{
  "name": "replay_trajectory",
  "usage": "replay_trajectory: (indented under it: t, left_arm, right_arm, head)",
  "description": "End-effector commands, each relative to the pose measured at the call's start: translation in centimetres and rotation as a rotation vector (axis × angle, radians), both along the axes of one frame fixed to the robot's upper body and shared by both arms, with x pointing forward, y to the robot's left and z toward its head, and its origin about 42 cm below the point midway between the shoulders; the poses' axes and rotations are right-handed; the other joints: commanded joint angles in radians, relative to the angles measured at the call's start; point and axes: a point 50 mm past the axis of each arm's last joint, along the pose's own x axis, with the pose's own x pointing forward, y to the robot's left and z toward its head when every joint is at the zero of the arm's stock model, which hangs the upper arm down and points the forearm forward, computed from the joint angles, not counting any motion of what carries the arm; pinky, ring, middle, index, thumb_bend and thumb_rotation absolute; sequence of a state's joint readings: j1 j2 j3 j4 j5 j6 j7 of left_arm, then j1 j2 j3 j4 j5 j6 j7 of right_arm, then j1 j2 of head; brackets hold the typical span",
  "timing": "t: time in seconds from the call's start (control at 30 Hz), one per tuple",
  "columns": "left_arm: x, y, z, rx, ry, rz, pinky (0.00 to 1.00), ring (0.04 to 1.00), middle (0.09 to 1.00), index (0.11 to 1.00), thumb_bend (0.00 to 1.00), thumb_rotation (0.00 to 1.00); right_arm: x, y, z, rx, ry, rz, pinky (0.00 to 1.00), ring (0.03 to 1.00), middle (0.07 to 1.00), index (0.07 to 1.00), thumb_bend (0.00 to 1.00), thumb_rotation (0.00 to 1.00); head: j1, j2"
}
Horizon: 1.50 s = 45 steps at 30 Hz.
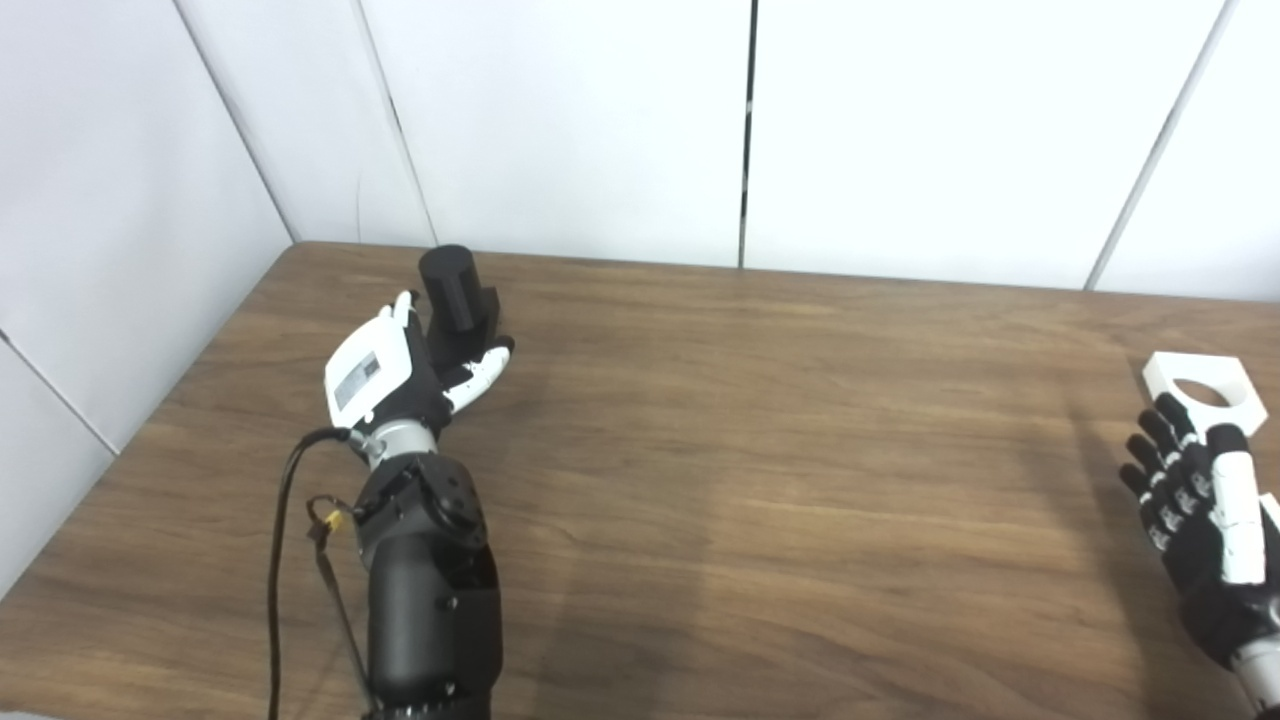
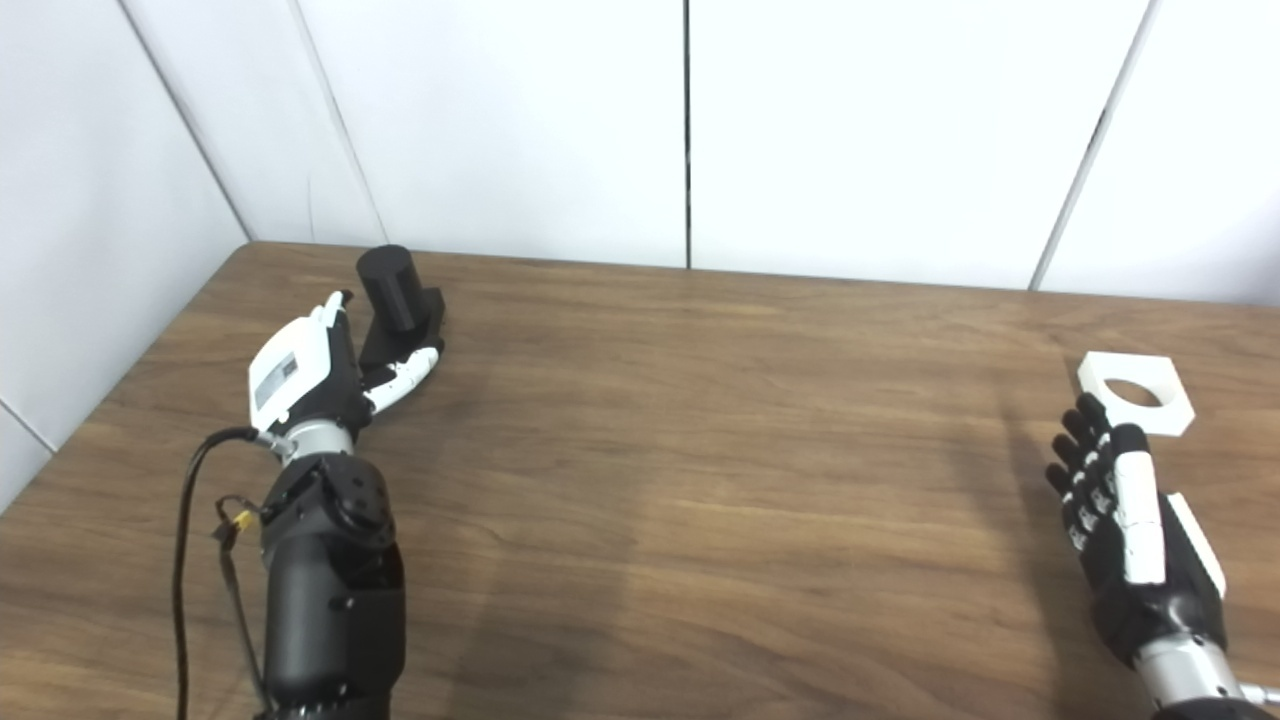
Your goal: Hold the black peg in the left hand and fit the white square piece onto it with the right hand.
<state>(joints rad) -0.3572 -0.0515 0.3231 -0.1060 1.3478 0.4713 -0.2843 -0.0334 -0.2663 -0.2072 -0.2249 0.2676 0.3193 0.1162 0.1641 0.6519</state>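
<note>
— Left hand (image 2: 320, 375)?
— Upper left of the frame, fingers spread, nothing grasped. Reaching alongside the peg (image 2: 390, 290); touching or just short, cannot tell.
— Peg itself?
— Upright on its dark base, standing on the table (image 2: 700, 450) near the far left corner.
— Right hand (image 2: 1125, 510)?
— Lower right, fingers straight and apart, released, palm toward the middle of the frame.
— White piece (image 2: 1137, 392)?
— Far right, flat on the table, round hole facing up, just beyond the right fingertips (image 2: 1090, 412). Contact or a small gap, cannot tell. Well apart from the peg.
</note>
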Motion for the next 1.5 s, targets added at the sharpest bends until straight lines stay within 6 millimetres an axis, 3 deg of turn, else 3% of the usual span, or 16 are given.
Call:
replay_trajectory:
  t: [0.0,0.13,0.53,0.73,1.07,1.3,1.47]
  left_arm:
    - [2.0,0.4,2.8,0.074,-0.055,0.014,0.96,0.964,0.966,0.959,0.74,0.64]
    - [3.3,0.7,2.4,0.115,-0.007,0.037,0.92,0.934,0.935,0.919,0.75,0.66]
    - [5.3,2.4,1.1,0.147,0.082,0.085,0.90,0.939,0.942,0.913,0.76,0.69]
    - [5.8,2.6,1.4,0.144,0.070,0.093,0.89,0.924,0.925,0.900,0.77,0.71]
    - [6.4,3.4,1.4,0.151,0.082,0.116,0.87,0.901,0.910,0.877,0.76,0.73]
    - [7.5,2.5,1.3,0.140,0.115,0.095,0.86,0.886,0.891,0.859,0.79,0.75]
    - [8.5,2.1,0.9,0.129,0.145,0.093,0.89,0.922,0.933,0.913,0.78,0.75]
  right_arm:
    - [0.8,0.0,1.7,-0.001,-0.081,0.025,1.00,1.000,1.000,1.000,0.56,1.00]
    - [0.9,-0.1,1.8,-0.020,-0.086,0.027,1.00,1.000,1.000,1.000,0.55,1.00]
    - [0.8,-0.7,2.5,-0.014,-0.105,0.027,1.00,1.000,0.992,1.000,0.59,0.89]
    - [0.7,-0.7,2.6,-0.025,-0.108,0.023,1.00,1.000,0.988,1.000,0.64,0.84]
    - [0.6,-0.9,2.4,-0.020,-0.105,0.033,1.00,1.000,0.989,1.000,0.60,0.83]
    - [0.6,-0.8,2.5,-0.029,-0.106,0.036,1.00,1.000,0.976,1.000,0.59,0.83]
    - [0.5,-0.6,2.5,-0.025,-0.099,0.028,1.00,1.000,0.970,1.000,0.62,0.82]
  head:
    - [-0.001,0.002]
    - [-0.004,0.003]
    - [-0.008,0.002]
    - [0.000,0.003]
    - [-0.007,0.005]
    - [-0.006,0.007]
    - [-0.009,0.005]
